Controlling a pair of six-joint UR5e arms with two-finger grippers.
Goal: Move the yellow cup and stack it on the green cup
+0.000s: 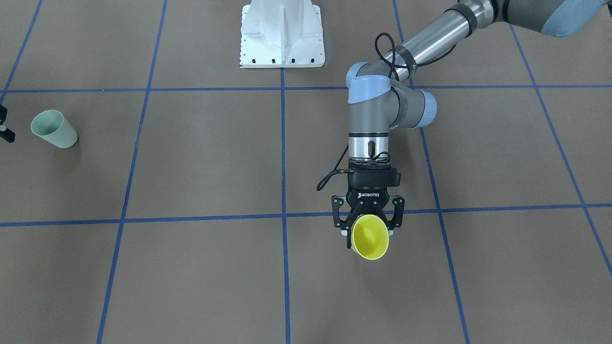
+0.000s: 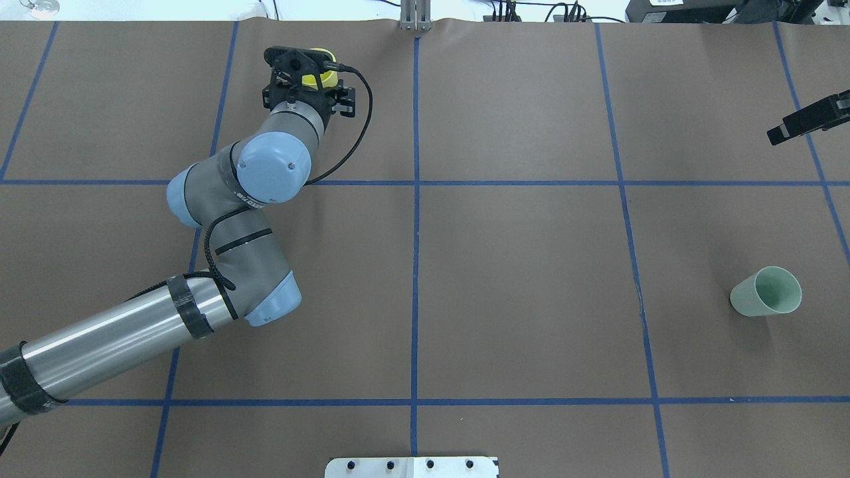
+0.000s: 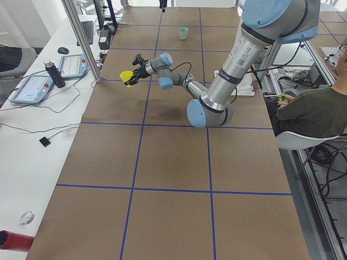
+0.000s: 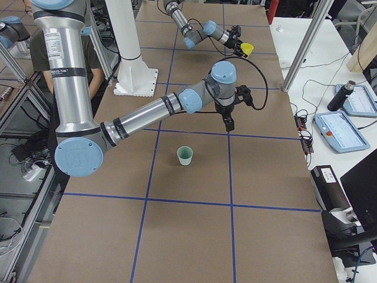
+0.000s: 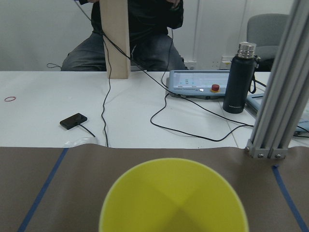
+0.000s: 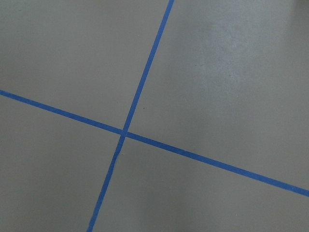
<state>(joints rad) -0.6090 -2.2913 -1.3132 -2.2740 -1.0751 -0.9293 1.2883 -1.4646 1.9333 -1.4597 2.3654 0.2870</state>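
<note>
Light: bright, even, diffuse, from overhead. Shadows soft and faint; one beside green cup [image 2: 764,292], well apart from jaws. Left wrist view: yellow cup [image 5: 174,193] btwn left gripper [image 1: 369,233] jaws slightly soft, bkgd sharp. Right wrist view: mild sheen on table [image 6: 231,67].

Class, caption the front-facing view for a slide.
Left claw grips the bright yellow plastic cup; the pale mint-green plastic cup stands far off.
</note>
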